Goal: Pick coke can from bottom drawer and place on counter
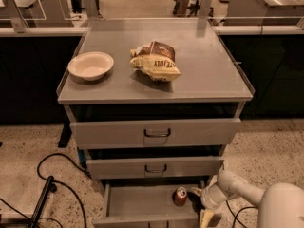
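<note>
A white bowl (90, 65) is seen at upper left, with a chip bag (155, 61) laid near its right. Black cables (46, 190) are strewn at lower left.

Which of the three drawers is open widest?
The bottom drawer, holding the coke can with the gripper beside it; the two above are barely out.

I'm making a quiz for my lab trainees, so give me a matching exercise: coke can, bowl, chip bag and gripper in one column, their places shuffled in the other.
1. coke can
2. bowl
3. chip bag
4. gripper

A. left side of the counter
B. inside the open bottom drawer
C. at the drawer's right end, just right of the can
D. middle of the counter

Pairs: 1-B, 2-A, 3-D, 4-C
</note>
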{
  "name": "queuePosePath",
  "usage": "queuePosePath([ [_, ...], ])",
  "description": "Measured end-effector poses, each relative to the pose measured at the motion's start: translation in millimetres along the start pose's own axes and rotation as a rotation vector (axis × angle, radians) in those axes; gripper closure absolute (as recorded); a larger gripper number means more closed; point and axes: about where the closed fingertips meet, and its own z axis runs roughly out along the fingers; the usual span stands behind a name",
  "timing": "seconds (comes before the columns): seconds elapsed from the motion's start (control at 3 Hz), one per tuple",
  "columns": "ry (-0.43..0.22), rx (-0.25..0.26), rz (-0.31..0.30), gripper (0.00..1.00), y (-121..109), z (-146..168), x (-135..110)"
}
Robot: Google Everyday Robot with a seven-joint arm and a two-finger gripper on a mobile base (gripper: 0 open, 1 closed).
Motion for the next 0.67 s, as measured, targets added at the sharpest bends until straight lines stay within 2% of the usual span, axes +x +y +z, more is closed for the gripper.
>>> queuePosePath([
  [0.33, -0.023, 0.041, -0.090, 0.00, -21, 17, -19],
  [0.67, -0.041, 0.022, -0.119, 0.00, -39, 23, -28],
])
